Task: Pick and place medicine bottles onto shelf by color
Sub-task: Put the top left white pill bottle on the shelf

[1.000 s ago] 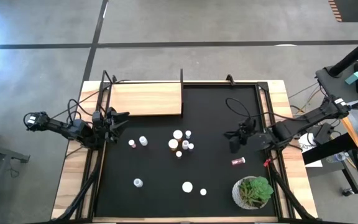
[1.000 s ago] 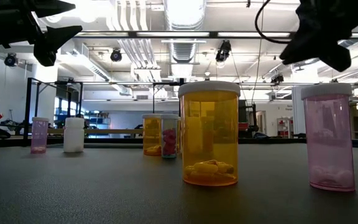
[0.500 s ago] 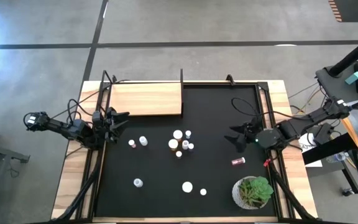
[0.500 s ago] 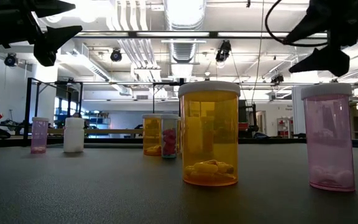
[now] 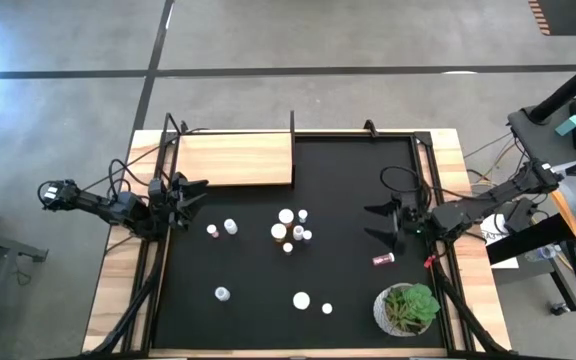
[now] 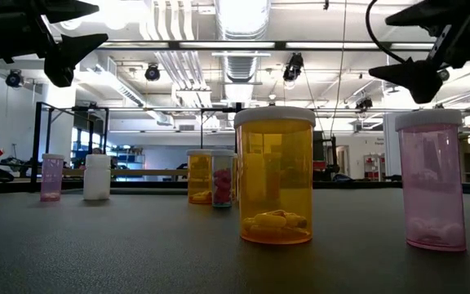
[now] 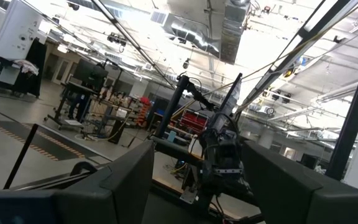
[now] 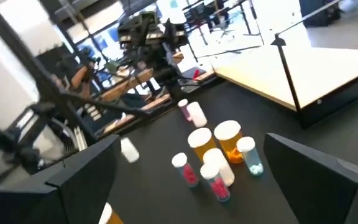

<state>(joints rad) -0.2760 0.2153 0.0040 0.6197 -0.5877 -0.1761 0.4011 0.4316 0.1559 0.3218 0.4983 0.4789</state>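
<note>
The right claw hangs spread wide and empty above the black mat, near a dark red bottle lying on its side. The medicine bottles cluster mid-mat, none on the shelf at the desk's far corner. The left claw waits at the mat's left edge, parted, holding nothing.

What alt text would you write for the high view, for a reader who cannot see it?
Seen from above: about a dozen small pill bottles are scattered on a black mat, with a bare wooden shelf at its far left corner and a potted plant at its near right. The right gripper, fingers open, and left gripper hold nothing.
</note>
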